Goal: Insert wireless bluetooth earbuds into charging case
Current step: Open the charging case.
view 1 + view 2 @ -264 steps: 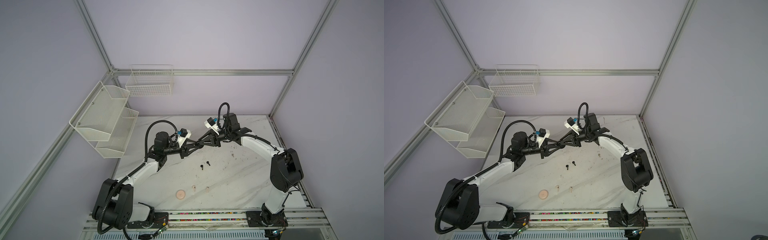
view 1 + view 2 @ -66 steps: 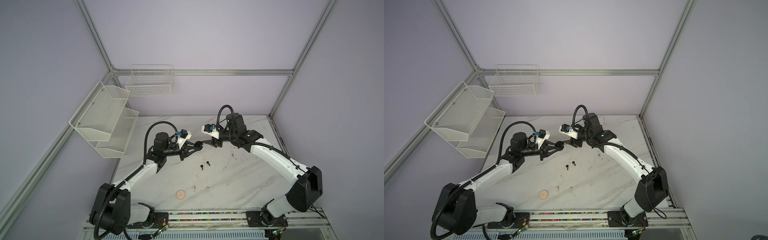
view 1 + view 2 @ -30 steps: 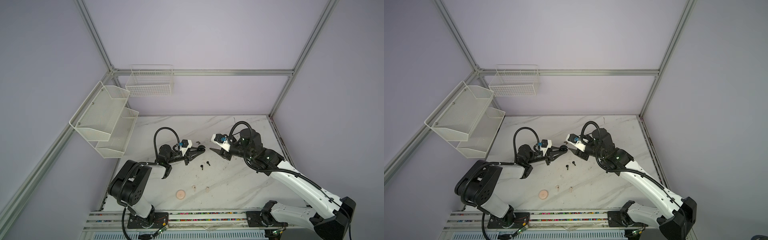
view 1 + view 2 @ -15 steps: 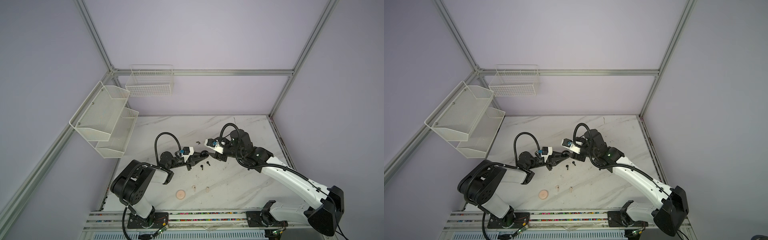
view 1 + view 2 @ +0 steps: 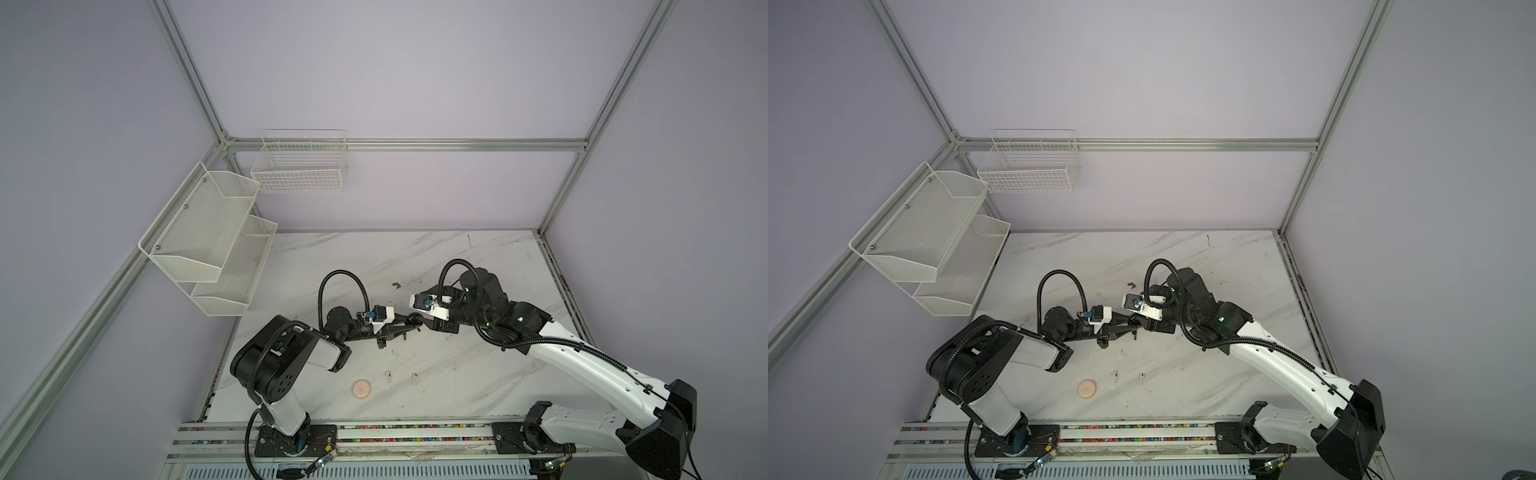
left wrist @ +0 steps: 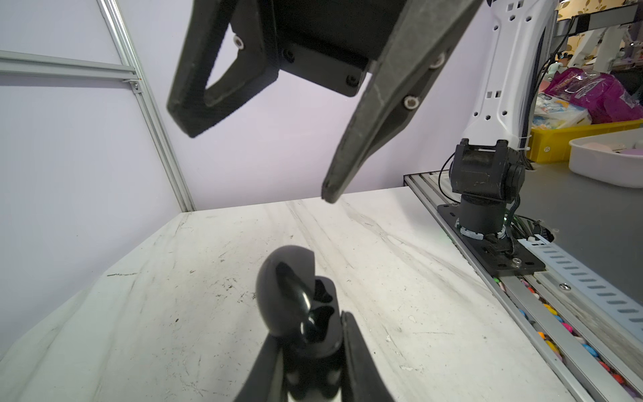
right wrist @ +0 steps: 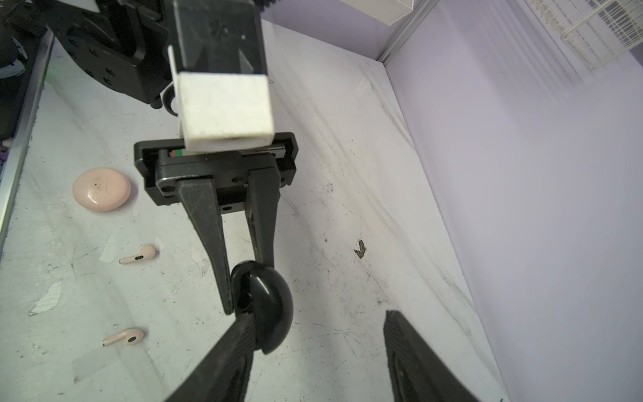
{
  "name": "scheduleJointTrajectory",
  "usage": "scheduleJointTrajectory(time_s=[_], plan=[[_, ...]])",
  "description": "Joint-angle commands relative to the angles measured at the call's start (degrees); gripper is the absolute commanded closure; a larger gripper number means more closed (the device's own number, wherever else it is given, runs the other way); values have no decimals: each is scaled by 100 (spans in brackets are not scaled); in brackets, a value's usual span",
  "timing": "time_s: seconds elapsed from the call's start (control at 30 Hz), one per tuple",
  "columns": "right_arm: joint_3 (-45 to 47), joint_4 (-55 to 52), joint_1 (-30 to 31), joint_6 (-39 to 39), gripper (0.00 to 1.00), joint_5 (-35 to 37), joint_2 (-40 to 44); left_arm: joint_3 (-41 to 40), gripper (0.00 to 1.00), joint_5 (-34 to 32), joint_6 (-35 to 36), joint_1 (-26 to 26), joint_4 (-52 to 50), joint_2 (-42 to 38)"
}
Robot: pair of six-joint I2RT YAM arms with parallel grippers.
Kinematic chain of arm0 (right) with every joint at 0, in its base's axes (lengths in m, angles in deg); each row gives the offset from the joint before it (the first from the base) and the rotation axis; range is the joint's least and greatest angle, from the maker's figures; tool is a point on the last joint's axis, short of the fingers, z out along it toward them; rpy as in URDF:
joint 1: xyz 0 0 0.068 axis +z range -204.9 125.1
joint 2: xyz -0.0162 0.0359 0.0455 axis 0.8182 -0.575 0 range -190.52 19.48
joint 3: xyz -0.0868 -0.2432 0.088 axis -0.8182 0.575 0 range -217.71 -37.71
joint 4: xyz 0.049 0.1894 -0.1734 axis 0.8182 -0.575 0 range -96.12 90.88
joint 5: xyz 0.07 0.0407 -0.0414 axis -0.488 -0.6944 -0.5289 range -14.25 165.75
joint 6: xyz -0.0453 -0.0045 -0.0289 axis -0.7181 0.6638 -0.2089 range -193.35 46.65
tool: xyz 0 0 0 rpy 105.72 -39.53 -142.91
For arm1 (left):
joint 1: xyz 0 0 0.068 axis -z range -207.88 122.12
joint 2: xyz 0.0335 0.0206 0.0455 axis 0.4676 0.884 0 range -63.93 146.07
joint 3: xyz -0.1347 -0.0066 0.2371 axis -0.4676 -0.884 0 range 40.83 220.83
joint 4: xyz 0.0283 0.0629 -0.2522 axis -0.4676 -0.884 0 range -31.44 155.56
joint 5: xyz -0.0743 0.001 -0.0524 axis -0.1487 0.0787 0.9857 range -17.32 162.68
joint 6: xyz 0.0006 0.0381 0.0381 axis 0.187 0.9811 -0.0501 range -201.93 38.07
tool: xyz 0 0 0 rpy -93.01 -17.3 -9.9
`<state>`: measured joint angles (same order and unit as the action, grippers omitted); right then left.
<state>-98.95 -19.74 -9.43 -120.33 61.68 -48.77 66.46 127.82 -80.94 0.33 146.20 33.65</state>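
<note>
high above the marble table (image 5: pixel 478 374) the left gripper (image 7: pixel 243 275) is clenched on the open black charging case (image 7: pixel 269 306), near the middle – the right gripper (image 6: pixel 259 160) hangs just beside it, jaws apart and nothing between them. i judge the step is fetching a bud: two black earbuds lie below the case, two pink earbuds (image 7: pixel 137 255) lie nearer the front edge. next the right gripper must lower, pinch one tiny black bud and bring it to the socket.

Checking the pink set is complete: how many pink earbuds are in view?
2, both loose on the table: first earbud nearer the closed pink case, second earbud farther from it. More could sit hidden inside that case.
</note>
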Motion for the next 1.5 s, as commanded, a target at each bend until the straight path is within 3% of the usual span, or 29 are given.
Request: scheduleJointTrajectory(time_s=[0.0,0.4,1.47], plan=[[54,-201,53,-92,37,62,48,-100,100,78,198,-8,545,-56],[102,-136,102,-129,36,-327,-168,-104,100,68,163,-70,540,-119],[-361,-18,102,-234,44,384,-688,-155,100,181,99,-61,542,-213]])
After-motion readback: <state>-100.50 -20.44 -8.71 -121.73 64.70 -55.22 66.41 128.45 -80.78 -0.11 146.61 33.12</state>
